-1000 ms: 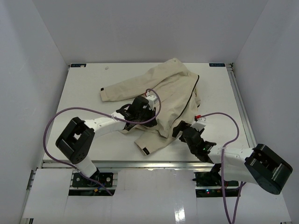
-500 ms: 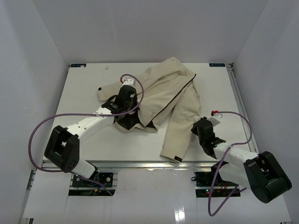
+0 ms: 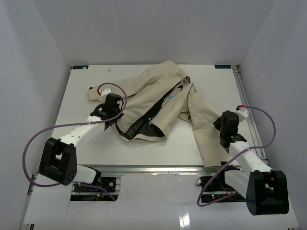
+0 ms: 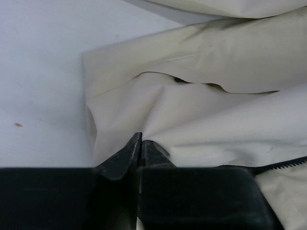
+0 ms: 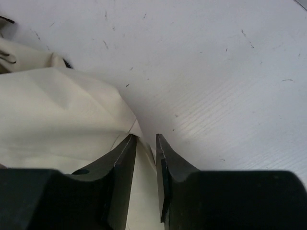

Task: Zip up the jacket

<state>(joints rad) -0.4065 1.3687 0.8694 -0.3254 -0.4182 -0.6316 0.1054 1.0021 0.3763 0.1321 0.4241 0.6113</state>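
Observation:
The cream jacket [image 3: 158,96] lies spread open on the white table [image 3: 76,96], with its black lining [image 3: 139,128] showing at the near hem. A dark zipper edge [image 3: 165,101] runs down the middle. My left gripper [image 3: 114,115] is at the jacket's left front panel. In the left wrist view that gripper [image 4: 140,140] is shut on a pinch of the jacket [image 4: 216,110], and the zipper teeth [image 4: 283,164] show at the right. My right gripper [image 3: 220,125] is at the outer edge of the right sleeve. Close up, this gripper [image 5: 146,139] stands narrowly open with the jacket's edge [image 5: 62,120] between the jaws.
White walls close in the table on three sides. A metal rail [image 3: 247,105] runs along the table's right edge, close to my right arm. The left sleeve's cuff [image 3: 92,93] lies toward the far left. Bare table [image 5: 230,72] lies right of the right gripper.
Both arms have swung outward, the left one to the left and the right one to the right. The bunched jacket has been pulled apart and now lies spread, its right sleeve stretched toward the near right.

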